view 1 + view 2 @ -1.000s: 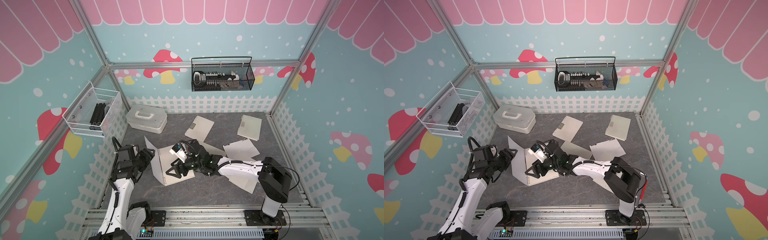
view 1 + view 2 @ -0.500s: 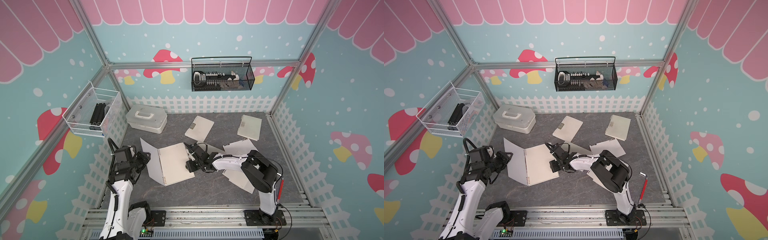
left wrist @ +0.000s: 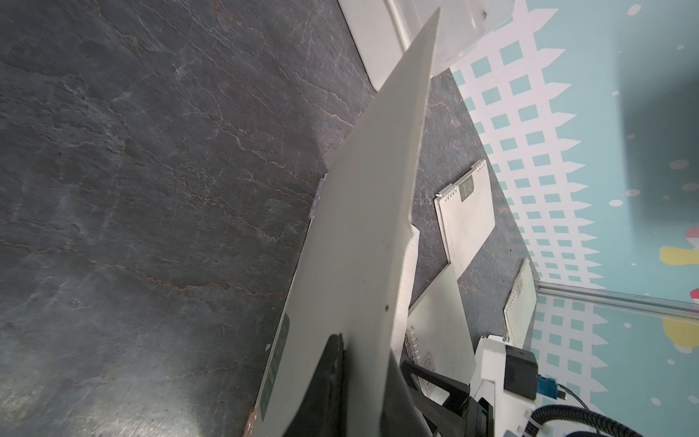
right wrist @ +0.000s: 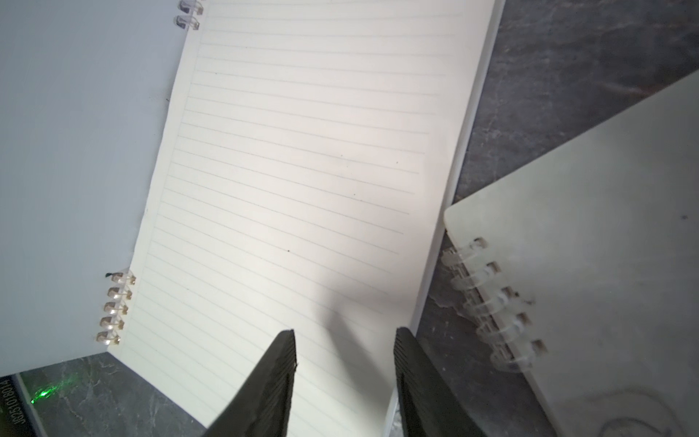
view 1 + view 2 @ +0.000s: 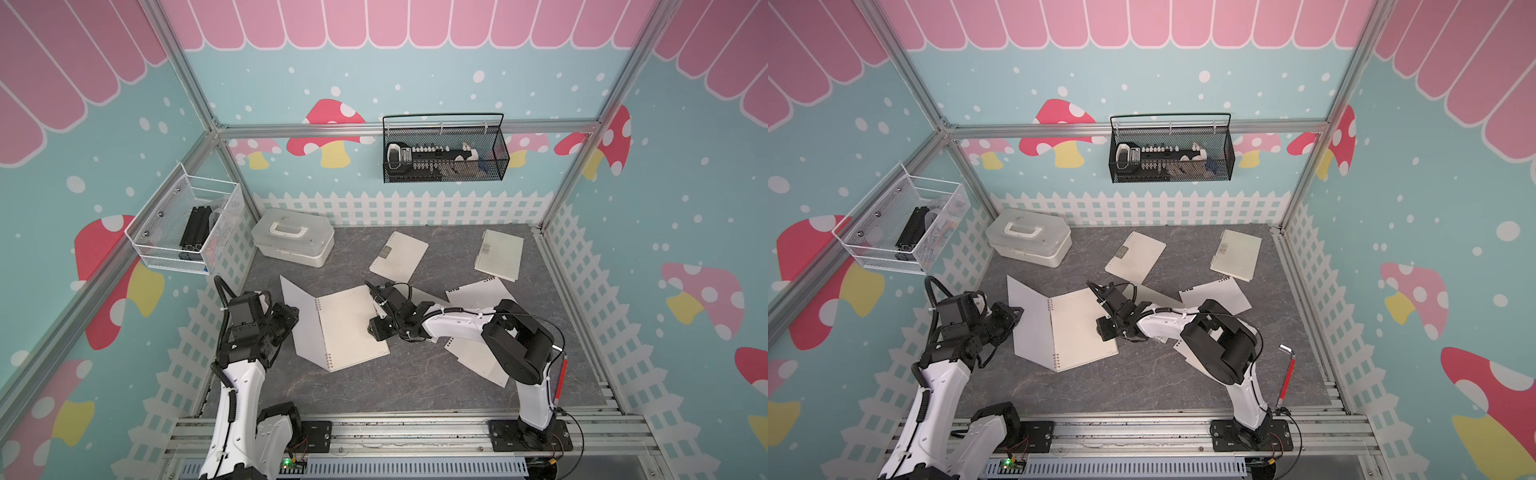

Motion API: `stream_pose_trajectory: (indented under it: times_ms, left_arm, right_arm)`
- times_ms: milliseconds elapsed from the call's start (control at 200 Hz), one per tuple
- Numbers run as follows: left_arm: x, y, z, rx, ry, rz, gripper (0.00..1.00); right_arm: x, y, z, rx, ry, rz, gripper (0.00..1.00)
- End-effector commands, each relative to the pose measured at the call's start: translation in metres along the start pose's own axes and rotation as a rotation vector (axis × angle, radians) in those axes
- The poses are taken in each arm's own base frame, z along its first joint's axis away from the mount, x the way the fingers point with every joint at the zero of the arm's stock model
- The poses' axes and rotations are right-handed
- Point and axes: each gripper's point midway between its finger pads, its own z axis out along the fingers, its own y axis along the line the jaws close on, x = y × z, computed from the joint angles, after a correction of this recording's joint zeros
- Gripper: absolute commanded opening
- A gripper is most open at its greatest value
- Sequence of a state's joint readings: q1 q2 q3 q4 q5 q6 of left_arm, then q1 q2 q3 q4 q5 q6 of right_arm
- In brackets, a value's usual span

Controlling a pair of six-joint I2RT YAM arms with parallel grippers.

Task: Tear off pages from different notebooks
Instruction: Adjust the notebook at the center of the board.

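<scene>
Left claw clamps cover, 1 finger half-hidden

- I see bare floor along the front rail, open to either arm;
- the open notebook fills the middle; its raised cover walls off the left side;
- the white box blocks the rear left corner;
- loose pages and two closed notebooks litter the right and rear

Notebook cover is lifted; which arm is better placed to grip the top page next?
Right. The right fingers hang open over the lined page near its free edge; the left fingers pinch the raised cover.
</scene>
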State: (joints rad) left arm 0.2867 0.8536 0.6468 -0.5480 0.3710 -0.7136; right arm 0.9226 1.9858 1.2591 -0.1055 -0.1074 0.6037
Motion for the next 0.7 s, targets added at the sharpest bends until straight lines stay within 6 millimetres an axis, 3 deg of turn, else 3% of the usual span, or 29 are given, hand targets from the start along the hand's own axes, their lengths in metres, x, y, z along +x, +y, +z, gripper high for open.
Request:
stream_pose_trajectory:
  times_ms: [0, 150, 355, 510, 695]
  left_arm:
    - [-0.004, -0.007, -0.006, 0.016, -0.011, 0.012, 0.15]
    - [-0.003, -0.006, -0.004, 0.015, -0.005, 0.011, 0.13]
    - [-0.002, -0.005, -0.002, 0.014, 0.001, 0.010, 0.12]
    - [-0.003, -0.005, -0.001, 0.015, 0.001, 0.008, 0.11]
    - [-0.003, -0.004, 0.000, 0.013, 0.002, 0.008, 0.11]
  right_arm:
    - [-0.007, 0.008, 0.000, -0.026, -0.005, -0.006, 0.46]
    - [-0.006, 0.007, 0.000, -0.018, -0.005, 0.001, 0.46]
    - [0.001, -0.025, 0.007, 0.134, 0.024, 0.005, 0.49]
    - [0.004, -0.010, 0.019, 0.047, 0.047, 0.014, 0.47]
    - [-0.006, -0.004, 0.011, 0.032, 0.008, 0.006, 0.40]
